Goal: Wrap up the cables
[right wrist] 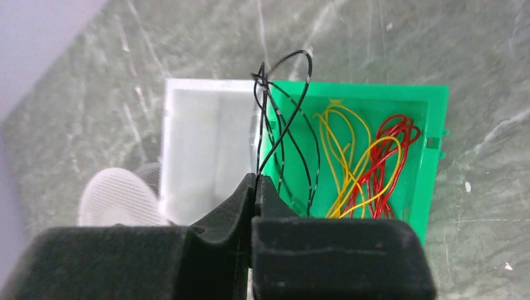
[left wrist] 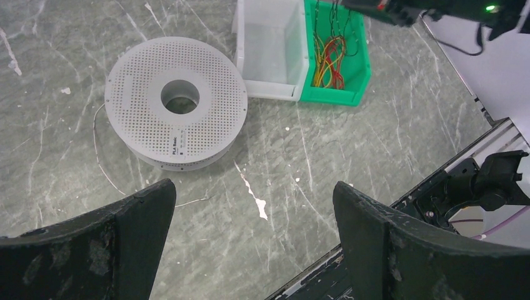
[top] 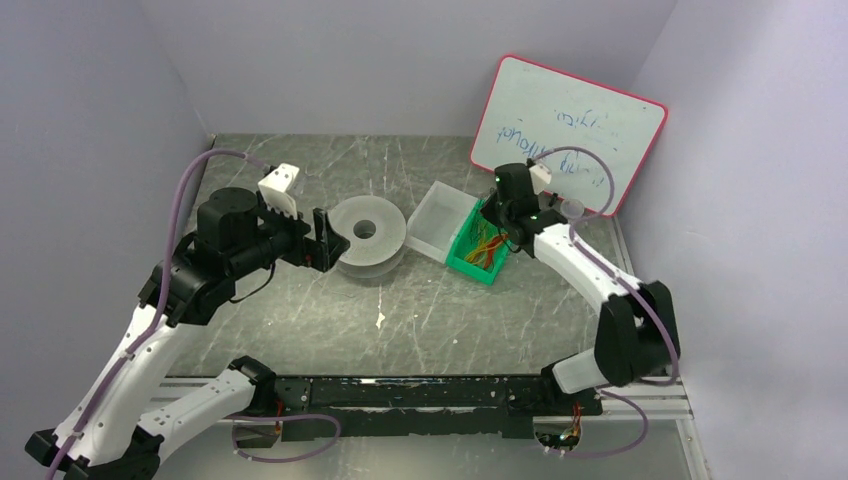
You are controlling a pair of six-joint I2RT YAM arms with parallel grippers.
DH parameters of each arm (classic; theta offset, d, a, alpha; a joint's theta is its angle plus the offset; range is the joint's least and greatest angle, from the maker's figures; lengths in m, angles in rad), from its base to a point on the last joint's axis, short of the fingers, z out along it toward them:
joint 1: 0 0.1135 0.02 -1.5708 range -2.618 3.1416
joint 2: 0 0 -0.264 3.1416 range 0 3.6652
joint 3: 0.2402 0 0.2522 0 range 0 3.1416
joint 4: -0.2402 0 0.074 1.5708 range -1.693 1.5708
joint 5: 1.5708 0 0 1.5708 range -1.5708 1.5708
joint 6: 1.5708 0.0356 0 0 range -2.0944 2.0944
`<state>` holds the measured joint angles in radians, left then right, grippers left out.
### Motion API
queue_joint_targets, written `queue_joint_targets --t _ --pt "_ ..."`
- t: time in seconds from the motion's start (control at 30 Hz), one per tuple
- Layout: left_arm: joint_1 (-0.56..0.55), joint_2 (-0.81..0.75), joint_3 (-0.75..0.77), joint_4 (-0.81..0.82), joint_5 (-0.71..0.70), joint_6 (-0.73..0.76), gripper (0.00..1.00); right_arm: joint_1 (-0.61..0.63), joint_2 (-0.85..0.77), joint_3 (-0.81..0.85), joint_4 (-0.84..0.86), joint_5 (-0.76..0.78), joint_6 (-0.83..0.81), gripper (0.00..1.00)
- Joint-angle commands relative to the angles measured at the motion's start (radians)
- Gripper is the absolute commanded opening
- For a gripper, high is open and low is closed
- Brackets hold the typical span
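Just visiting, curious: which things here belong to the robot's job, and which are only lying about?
In the job: black cable pinched by right fingers, yellow and red cables, green bin.
Lying about: whiteboard, white bin; spool unclear.

Light is even and diffuse, probably from overhead; shadows under the spool [top: 388, 245] are soft and faint. The table [top: 450, 310] carries a mild sheen without hard glare. The top view is sharp. Close to the lens, the fingers [left wrist: 94, 250] of the left gripper [left wrist: 253, 187] look slightly soft and the right gripper [right wrist: 256, 184] is blurred, while the black cable [right wrist: 309, 72] stays crisp.
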<state>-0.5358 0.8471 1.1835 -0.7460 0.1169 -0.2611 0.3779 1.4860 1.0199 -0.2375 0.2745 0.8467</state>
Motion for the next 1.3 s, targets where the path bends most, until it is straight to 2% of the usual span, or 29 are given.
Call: queue_joint_targets --t 0.0,0.27,0.47,0.73,0.97,1.27 --pt "-0.001 0.006 0.034 0.017 0.015 -0.006 0.99 -0.006 -0.111 0.032 -0.032 0.052 -0.048 0.0" --pt "-0.001 0.012 0.058 0.007 -0.003 -0.001 0.99 -0.007 -0.241 0.084 -0.036 0.027 -0.099 0.0" --pt "-0.001 0.013 0.063 0.005 0.004 -0.009 1.0 -0.007 -0.286 0.101 -0.024 -0.048 -0.135 0.0" --pt "-0.001 0.008 0.016 0.075 0.079 -0.055 1.0 -0.007 -0.352 0.105 0.06 -0.281 -0.261 0.0" --pt "-0.001 0.02 -0.042 0.18 0.183 -0.138 1.0 -0.007 -0.422 0.097 0.089 -0.502 -0.37 0.0" --pt "-0.001 0.08 -0.036 0.301 0.352 -0.174 1.0 -0.007 -0.476 0.091 0.117 -0.738 -0.471 0.0"
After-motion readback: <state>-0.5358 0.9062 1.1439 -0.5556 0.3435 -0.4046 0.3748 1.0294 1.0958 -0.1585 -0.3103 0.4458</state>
